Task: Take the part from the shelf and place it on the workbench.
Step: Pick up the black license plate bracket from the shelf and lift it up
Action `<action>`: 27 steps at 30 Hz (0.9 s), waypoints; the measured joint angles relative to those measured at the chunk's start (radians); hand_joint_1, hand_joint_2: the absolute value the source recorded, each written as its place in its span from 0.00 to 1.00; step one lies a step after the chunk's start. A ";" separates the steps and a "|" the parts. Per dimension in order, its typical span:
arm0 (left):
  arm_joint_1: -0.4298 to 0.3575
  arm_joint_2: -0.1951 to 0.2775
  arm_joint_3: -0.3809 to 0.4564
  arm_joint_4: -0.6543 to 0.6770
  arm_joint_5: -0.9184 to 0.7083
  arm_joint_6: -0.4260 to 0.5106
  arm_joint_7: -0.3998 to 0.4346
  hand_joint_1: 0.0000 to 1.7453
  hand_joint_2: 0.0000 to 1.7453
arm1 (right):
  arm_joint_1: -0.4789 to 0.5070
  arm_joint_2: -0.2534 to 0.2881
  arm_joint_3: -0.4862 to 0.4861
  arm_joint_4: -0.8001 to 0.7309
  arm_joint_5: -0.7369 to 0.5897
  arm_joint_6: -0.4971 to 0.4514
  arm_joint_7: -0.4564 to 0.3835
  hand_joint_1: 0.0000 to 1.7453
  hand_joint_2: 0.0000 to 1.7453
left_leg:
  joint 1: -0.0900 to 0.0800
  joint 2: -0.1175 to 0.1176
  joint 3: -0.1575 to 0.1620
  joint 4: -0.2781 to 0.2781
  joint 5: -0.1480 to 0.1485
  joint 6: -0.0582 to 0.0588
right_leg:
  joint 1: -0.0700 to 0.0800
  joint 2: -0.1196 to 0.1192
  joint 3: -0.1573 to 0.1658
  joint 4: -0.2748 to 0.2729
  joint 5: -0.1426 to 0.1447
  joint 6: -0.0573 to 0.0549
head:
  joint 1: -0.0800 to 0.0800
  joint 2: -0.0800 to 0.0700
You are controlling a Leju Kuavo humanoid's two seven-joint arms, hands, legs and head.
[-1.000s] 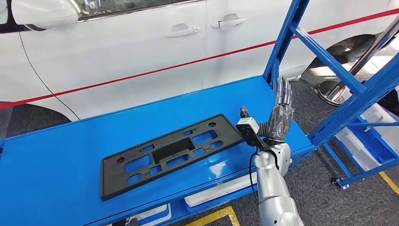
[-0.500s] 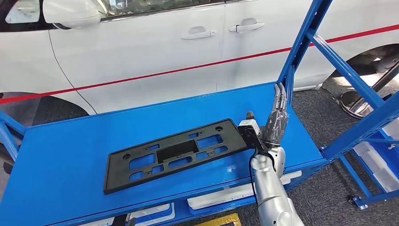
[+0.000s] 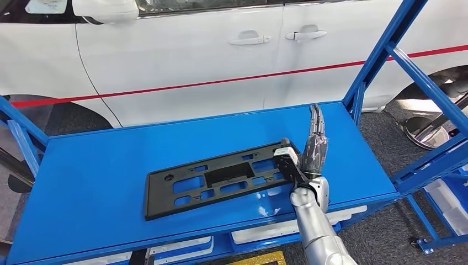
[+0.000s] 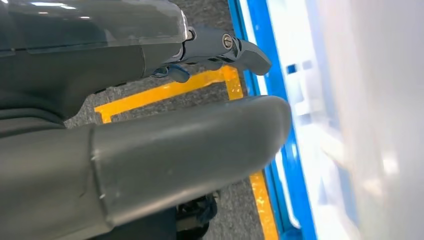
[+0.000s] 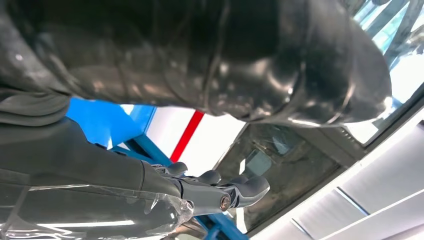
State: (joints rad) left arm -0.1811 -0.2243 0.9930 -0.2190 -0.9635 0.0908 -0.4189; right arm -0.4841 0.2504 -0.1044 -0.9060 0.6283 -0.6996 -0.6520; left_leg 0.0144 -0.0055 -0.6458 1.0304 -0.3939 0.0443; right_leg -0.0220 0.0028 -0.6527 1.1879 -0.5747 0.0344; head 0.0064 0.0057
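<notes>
A white car (image 3: 221, 55) with a red stripe stands behind the blue workbench (image 3: 110, 160), on which the flat black part (image 3: 221, 179) lies, long side across the surface. The right hand (image 3: 314, 146) stands edge-up just beside the part's right end, its fingers (image 3: 315, 118) straight, close together and holding nothing. The left hand (image 4: 150, 115) hangs over grey floor with yellow lines, empty, fingers extended.

white car (image 3: 221, 61), yellow floor tape (image 4: 165, 91)
</notes>
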 joint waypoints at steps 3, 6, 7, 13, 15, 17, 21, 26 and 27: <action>0.002 -0.003 0.000 0.000 -0.006 0.002 0.006 0.00 0.00 | 0.019 -0.007 0.010 0.000 0.000 0.000 0.005 0.00 0.00 | -0.008 0.000 -0.022 0.000 0.017 0.007 | 0.001 0.000 -0.033 0.120 -0.051 -0.001 | 0.000 0.000; 0.001 -0.005 0.000 0.000 -0.008 0.003 0.009 0.00 0.00 | 0.026 -0.010 0.024 -0.004 0.001 0.000 0.007 0.00 0.00 | -0.015 -0.002 -0.044 0.001 0.039 0.005 | 0.011 0.001 0.079 -0.046 0.010 -0.022 | 0.000 0.000; 0.000 -0.006 0.000 0.000 -0.008 0.005 0.010 0.00 0.00 | 0.027 -0.010 0.029 -0.007 0.002 0.000 0.008 0.00 0.00 | -0.016 -0.002 -0.047 -0.001 0.047 0.002 | 0.016 0.002 0.116 -0.105 0.028 -0.029 | -0.001 0.000; 0.001 -0.008 0.000 0.000 -0.005 0.017 0.013 0.00 0.00 | 0.027 -0.013 0.051 -0.022 0.008 0.000 0.019 0.00 0.00 | -0.013 -0.004 -0.063 0.005 0.048 -0.033 | 0.019 -0.002 0.124 -0.185 0.094 -0.055 | -0.001 0.000; 0.000 -0.008 0.000 0.000 -0.004 0.018 0.014 0.00 0.00 | 0.026 -0.013 0.055 -0.025 0.011 0.000 0.020 0.00 0.00 | -0.009 -0.003 -0.093 0.101 -0.052 -0.041 | 0.015 -0.006 0.098 -0.192 0.124 -0.062 | -0.001 0.000; -0.001 -0.008 0.000 0.000 -0.003 0.018 0.015 0.00 0.00 | 0.027 -0.014 0.058 -0.026 0.015 0.000 0.022 0.00 0.00 | -0.003 -0.002 -0.116 0.232 -0.133 -0.050 | 0.015 -0.010 0.065 -0.191 0.148 -0.062 | -0.002 0.000; -0.002 -0.008 0.000 0.000 -0.004 0.018 0.014 0.00 0.00 | 0.029 -0.016 0.062 -0.027 0.020 0.000 0.025 0.00 0.00 | 0.010 0.001 0.002 0.179 -0.093 -0.067 | 0.007 -0.015 0.001 -0.174 0.187 -0.045 | -0.002 0.000; -0.006 -0.008 -0.001 0.000 -0.008 -0.004 -0.011 0.00 0.00 | 0.029 -0.018 0.068 -0.036 0.023 0.000 0.026 0.00 0.00 | 0.000 -0.002 0.110 0.008 -0.119 -0.030 | 0.006 -0.016 -0.029 -0.154 0.210 -0.009 | 0.000 0.000; -0.006 -0.008 -0.002 0.000 -0.008 -0.011 -0.016 0.00 0.00 | 0.030 -0.019 0.070 -0.036 0.023 0.000 0.028 0.00 0.00 | 0.000 -0.001 0.108 0.005 -0.113 -0.019 | 0.004 -0.015 -0.030 -0.153 0.211 -0.002 | 0.001 0.000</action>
State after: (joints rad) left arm -0.1869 -0.2324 0.9914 -0.2190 -0.9714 0.0801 -0.4347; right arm -0.4544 0.2318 -0.0347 -0.9422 0.6509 -0.7000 -0.6245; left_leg 0.0146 -0.0062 -0.5376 1.0352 -0.5073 0.0249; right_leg -0.0180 -0.0118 -0.6830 1.0347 -0.3636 0.0319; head 0.0070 0.0057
